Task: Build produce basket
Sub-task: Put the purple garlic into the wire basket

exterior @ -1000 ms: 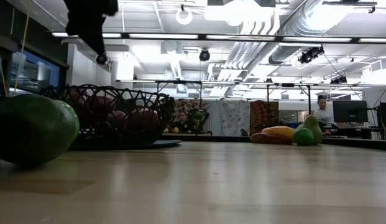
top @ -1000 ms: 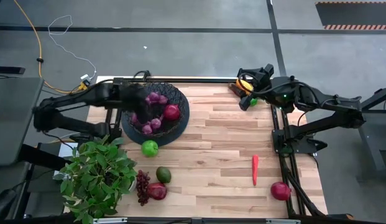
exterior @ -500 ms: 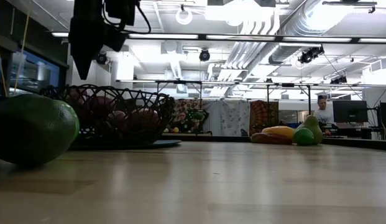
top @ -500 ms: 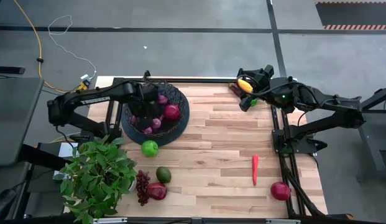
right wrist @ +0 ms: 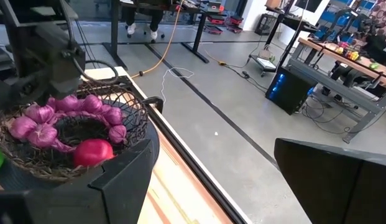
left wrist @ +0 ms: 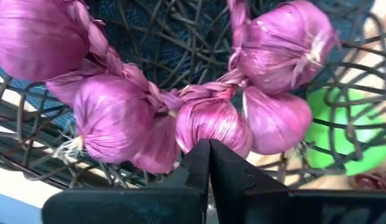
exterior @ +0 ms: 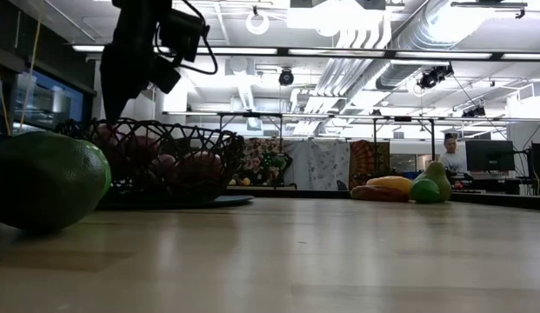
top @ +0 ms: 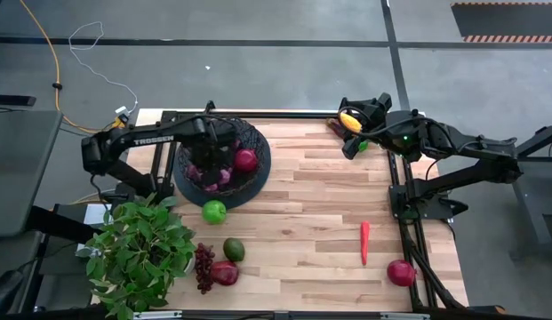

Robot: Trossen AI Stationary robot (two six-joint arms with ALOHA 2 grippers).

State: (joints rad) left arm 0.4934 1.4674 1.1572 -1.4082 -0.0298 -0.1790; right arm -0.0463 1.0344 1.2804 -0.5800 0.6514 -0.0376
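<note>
My left gripper [left wrist: 208,163] hangs over the basket [top: 254,173] at the far left, fingers pinched together and holding nothing. Purple bulbs [left wrist: 205,121] and a red fruit [top: 246,160] lie inside. I read TROSSEN [top: 153,139] on that arm. More produce waits on the table [top: 320,222]. My right gripper [top: 357,124], spread wide, rests far right by the yellow pepper [top: 349,119].

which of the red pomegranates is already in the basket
The pomegranate lying inside the basket beside the purple bulbs. The other two sit on the bare table: one by the grapes, one at the right corner.
</note>
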